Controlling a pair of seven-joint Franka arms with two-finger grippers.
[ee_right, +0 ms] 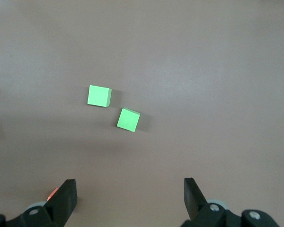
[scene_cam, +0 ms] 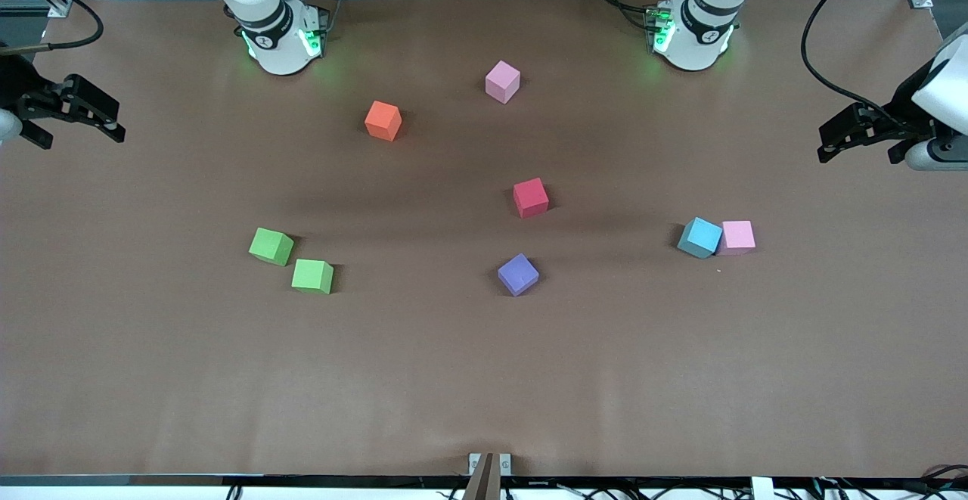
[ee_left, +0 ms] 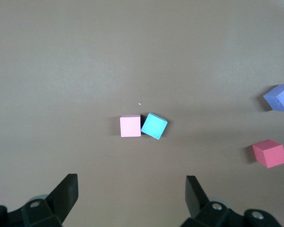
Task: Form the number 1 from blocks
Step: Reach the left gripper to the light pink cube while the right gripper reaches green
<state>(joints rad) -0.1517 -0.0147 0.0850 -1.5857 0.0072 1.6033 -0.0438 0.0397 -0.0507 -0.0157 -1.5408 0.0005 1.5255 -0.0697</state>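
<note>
My left hand and right hand hang spread and empty. The blocks look light and slightly squashy; I'd pinch flat opposite faces

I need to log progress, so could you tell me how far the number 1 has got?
Nothing looks done: the two green blocks, red block, purple block and pink block lie scattered. Nothing is in hand: the left tool and right tool wait open at the table's ends. All arranging remains.

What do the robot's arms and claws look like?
Both arms are white with black joint rings and glowing green lights at their bases. The left gripper and right gripper are black with two flat, wedge-shaped jaws. Black cables trail from each wrist.
</note>
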